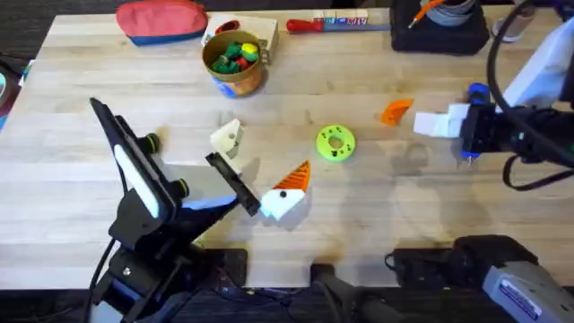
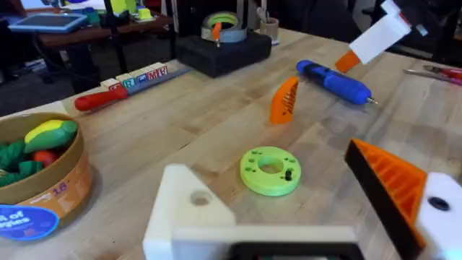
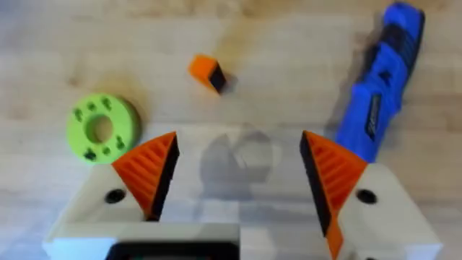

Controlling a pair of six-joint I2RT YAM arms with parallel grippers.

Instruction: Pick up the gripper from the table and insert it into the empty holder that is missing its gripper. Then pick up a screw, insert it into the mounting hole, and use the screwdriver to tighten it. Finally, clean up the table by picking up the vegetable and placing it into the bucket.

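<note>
The loose orange gripper (image 1: 395, 110) (image 2: 284, 100) (image 3: 206, 71) lies on the table right of centre. My left gripper (image 1: 260, 160) (image 2: 266, 160) is open low over the table. One of its fingers is the plain white holder (image 1: 230, 136) (image 2: 185, 207), the other carries an orange pad (image 2: 390, 184). Beyond them sits a green disc (image 1: 336, 143) (image 2: 270, 170) (image 3: 102, 128) with a dark screw (image 2: 288, 175) in it. My right gripper (image 1: 432, 124) (image 3: 238, 141) is open and empty, just right of the loose gripper. The blue screwdriver (image 2: 333, 81) (image 3: 382, 87) lies beside it. Toy vegetables (image 1: 235, 52) (image 2: 45, 136) lie in the tan bucket (image 1: 240, 82) (image 2: 43, 209).
A red pouch (image 1: 161, 20) lies at the back left. A red-handled tool (image 1: 341, 22) (image 2: 123, 85) and a black box (image 1: 439, 27) (image 2: 220, 50) stand along the far edge. Bare wood lies in front of the right gripper.
</note>
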